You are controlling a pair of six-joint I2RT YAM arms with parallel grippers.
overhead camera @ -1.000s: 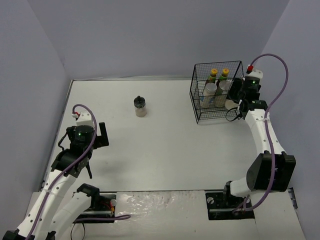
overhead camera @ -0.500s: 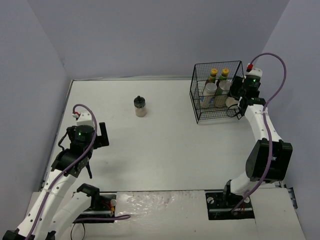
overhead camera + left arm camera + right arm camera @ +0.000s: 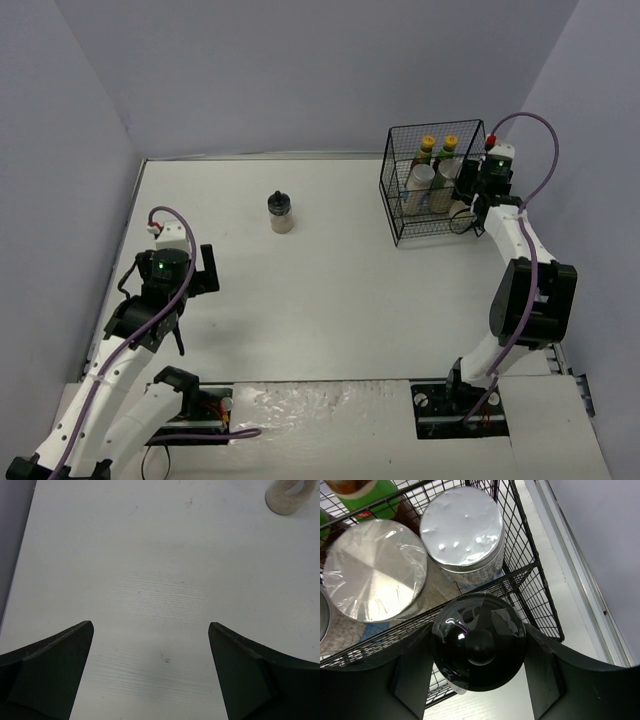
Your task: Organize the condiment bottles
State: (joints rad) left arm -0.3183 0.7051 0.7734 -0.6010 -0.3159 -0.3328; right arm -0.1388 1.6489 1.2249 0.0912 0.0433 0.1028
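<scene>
Two foil-topped jars [image 3: 462,527], glossy domed cap [image 3: 478,640]

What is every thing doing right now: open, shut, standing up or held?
left pincer: open, empty.
right pincer: shut on the held shaker.
held shaker: upright, at the basket's edge, cap on.
lone shaker: upright on the table, cap on.
silver-lidded jars: upright in the basket, lids on.
sauce bottles: upright in the basket, yellow caps on.

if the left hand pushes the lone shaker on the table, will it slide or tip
Likely tips if pushed high: the shaker stands upright, taller than wide. It looks filled pale at the bottom, which may steady it against a low push.
</scene>
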